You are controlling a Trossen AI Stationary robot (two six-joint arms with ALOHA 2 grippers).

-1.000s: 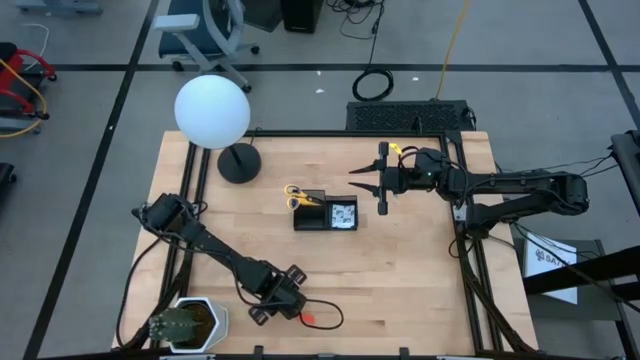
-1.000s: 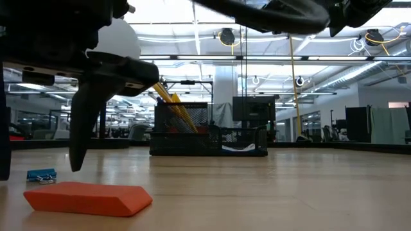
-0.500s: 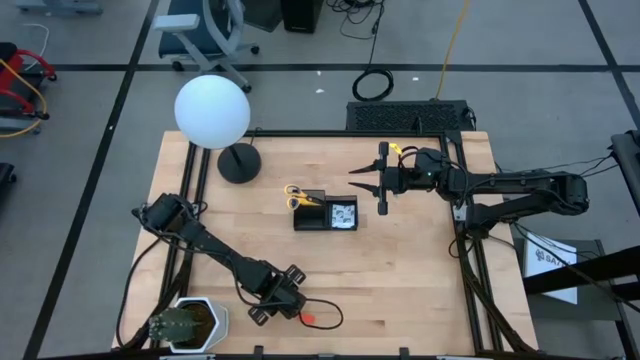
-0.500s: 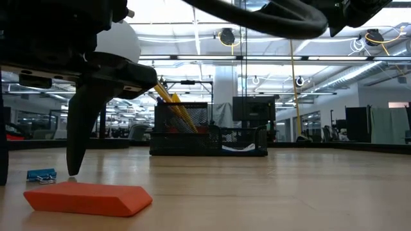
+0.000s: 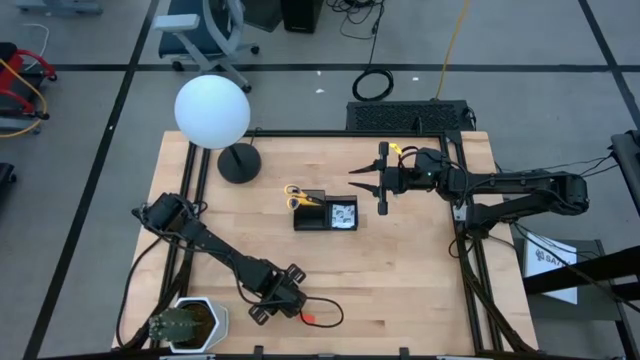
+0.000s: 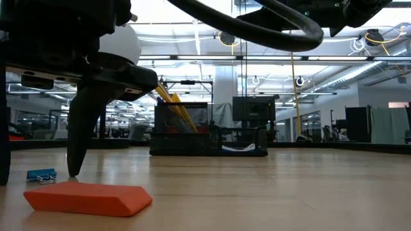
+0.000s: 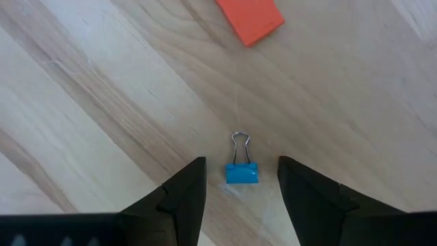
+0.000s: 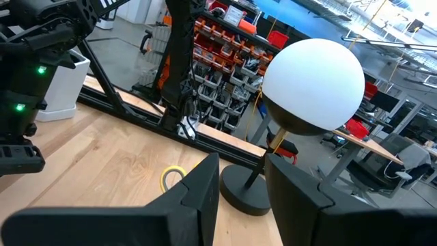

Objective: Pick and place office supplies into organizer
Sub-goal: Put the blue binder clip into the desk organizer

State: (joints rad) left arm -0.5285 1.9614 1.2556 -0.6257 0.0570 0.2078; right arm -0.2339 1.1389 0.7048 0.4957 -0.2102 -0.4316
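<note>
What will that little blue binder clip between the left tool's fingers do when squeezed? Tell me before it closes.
The blue binder clip lies flat with its wire handle extended, so it probably won't roll. It looks small and light, so one finger touching first could skate it across the smooth wooden table. The thin wire loop may pivot; gripping the body seems safer.

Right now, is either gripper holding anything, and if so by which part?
Nothing is held. The left gripper stands open around the blue binder clip on the table, fingers clear of it. The right gripper is open and empty, raised near the organizer.
</note>
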